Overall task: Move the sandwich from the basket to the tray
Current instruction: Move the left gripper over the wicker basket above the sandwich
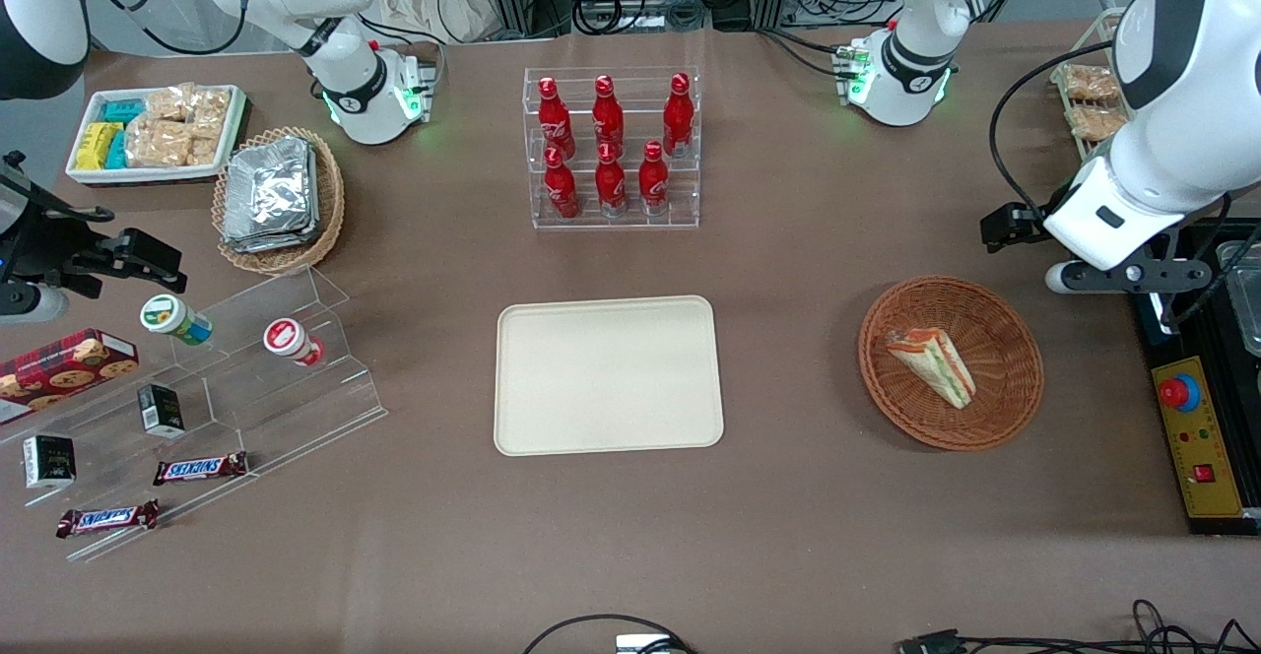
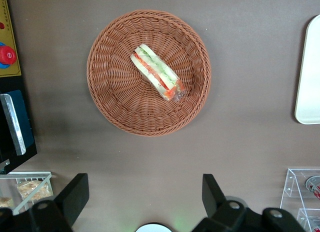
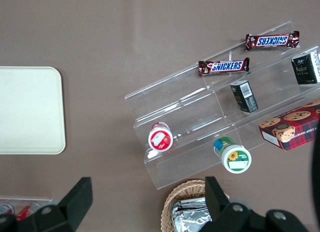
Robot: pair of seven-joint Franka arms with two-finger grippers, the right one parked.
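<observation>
Currently my gripper (image 2: 142, 202) hangs high above the table, its two fingers (image 2: 75, 194) spread wide with nothing between them, positioned farther from the front camera than the basket (image 1: 1005, 324) and toward my own end of the table. I hold this height because it gives the wrist camera a full look down into the basket before any descent.

The sandwich (image 1: 931, 365) lies flat on its side in the middle of the basket (image 2: 107, 99), well clear of the woven rim, with its long edge running diagonally. In the wrist view the sandwich (image 2: 157, 73) shows its filling stripes upward, so I judge the fingers should close across the short width, one on each bread face, after I turn the wrist to match that diagonal.

The tray (image 1: 608, 375) sits bare near the table centre, well apart from the basket, toward the parked arm's end. Its flat surface and low rim should allow a simple lowering and release
</observation>
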